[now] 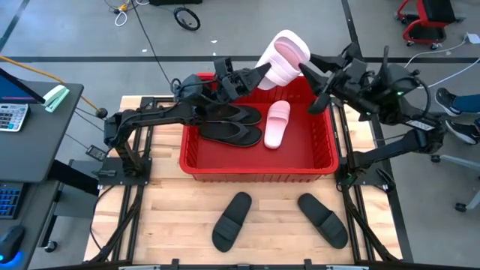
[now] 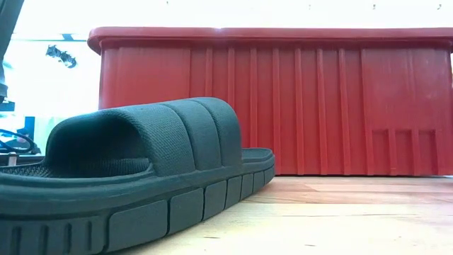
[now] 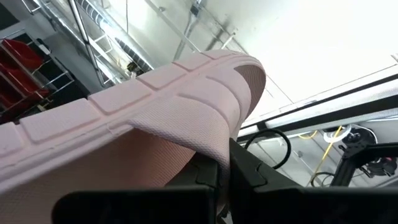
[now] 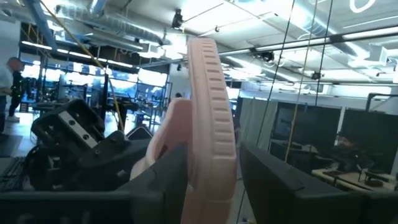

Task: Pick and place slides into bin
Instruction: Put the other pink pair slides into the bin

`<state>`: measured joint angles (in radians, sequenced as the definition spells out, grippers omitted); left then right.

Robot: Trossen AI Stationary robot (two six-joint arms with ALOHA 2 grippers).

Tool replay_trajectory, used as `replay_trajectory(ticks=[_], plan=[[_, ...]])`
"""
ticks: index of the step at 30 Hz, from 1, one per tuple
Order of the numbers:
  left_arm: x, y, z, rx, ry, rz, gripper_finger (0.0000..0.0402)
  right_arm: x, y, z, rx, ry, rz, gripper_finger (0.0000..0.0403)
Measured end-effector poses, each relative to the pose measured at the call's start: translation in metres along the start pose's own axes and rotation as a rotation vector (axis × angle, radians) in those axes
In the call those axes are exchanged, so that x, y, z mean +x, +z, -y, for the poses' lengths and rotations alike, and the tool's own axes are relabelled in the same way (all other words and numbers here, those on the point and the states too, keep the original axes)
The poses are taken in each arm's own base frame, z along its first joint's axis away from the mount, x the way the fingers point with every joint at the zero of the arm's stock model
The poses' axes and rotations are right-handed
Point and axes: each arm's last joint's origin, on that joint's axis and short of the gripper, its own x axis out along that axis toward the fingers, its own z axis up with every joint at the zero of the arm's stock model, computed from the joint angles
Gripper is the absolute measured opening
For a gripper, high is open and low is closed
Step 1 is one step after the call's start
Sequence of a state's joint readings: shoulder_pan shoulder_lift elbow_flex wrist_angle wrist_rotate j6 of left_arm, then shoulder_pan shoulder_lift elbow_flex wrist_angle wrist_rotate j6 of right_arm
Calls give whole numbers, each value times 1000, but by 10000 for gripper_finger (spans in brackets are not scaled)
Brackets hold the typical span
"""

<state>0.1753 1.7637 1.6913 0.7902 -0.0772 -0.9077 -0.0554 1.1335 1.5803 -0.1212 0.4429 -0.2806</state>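
A pale pink slide [image 1: 283,56] is held in the air above the far rim of the red bin [image 1: 259,166] by my left gripper alone. My left gripper [image 1: 259,73] comes at it from the left and is shut on it. My right gripper [image 1: 304,69] comes from the right and is part open around it. In the bin lie the other pink slide [image 1: 277,124] and two black flip-flops [image 1: 232,124], all on the floor. Two black broad-strap slides [image 1: 231,220] [image 1: 323,219] lie sole-down on the table near the front edge. The low view shows one black slide [image 2: 141,170] before the bin wall [image 2: 283,106]. My left gripper pinches the broad strap's edge [image 3: 214,146] between its two fingers [image 3: 252,174], pointing slantwise up from the table's left side. The slide is clear of the bin, tilted up on its side. My right gripper has the sole's rim [image 4: 211,143] between its two fingers [image 4: 280,180], coming level from the table's right side. The sole stands on edge between them; they are not shut on it.
The bin fills the middle of the table [image 1: 165,225]. A desk with a calculator [image 1: 11,116] stands off the table's left side. Wooden tabletop lies bare between and beside the two black slides.
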Motion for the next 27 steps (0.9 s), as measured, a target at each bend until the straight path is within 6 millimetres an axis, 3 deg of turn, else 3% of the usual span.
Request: replay_trajectory(ticks=[7, 14, 27], plan=[[0, -4, 3, -8, -1, -5, 13, 3, -2, 3, 23, -41, -3, 137], [-1, -9, 7, -17, -8, -19, 39, -3, 2, 7, 43, -48, 7, 36], [-1, -10, 8, 19, -67, -90, 108, -17, 9, 21, 98, -146, 1, 34]])
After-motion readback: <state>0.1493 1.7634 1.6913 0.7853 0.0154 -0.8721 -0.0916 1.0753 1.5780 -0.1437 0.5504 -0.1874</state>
